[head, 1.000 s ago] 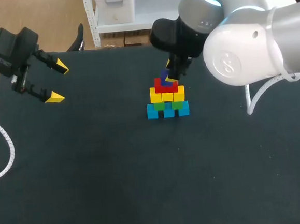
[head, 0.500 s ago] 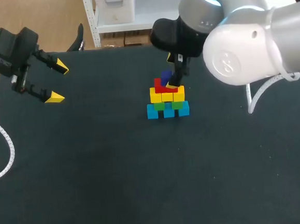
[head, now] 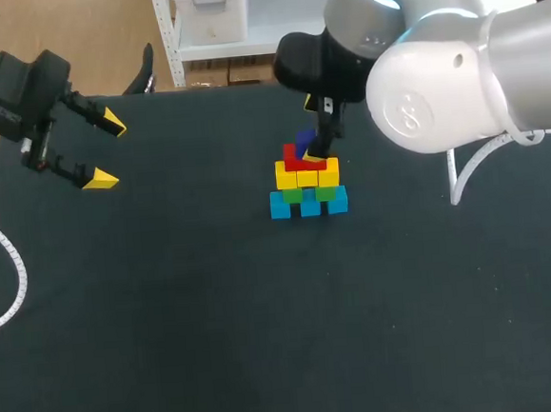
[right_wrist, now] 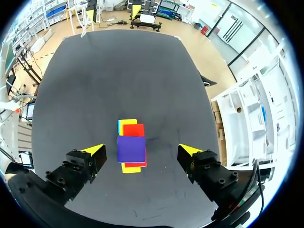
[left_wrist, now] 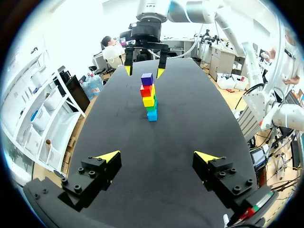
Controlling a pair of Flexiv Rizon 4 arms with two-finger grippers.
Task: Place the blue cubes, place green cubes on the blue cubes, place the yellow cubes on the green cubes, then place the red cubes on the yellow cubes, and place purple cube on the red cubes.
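Black table (head: 220, 344) carries a blue, green, yellow and red cube pyramid (head: 307, 186). Left gripper (head: 107, 150), well left of it, gapes. Right gripper (right_wrist: 141, 149) straddles its top, spread; the head and wrist views clearly show the purple cube (right_wrist: 131, 148) there, apparently untouched.

no text, number or sign can be read on the cubes or table: the stacked cubes (head: 307, 178) show plain coloured faces, and the dark table (head: 217, 316) carries no legible mark.

Dark surface (head: 170, 319) looked matt, cloth-like. Faces of purple cube (right_wrist: 131, 148) were smooth, matt. Shell of right arm (head: 438, 88) was glossy.
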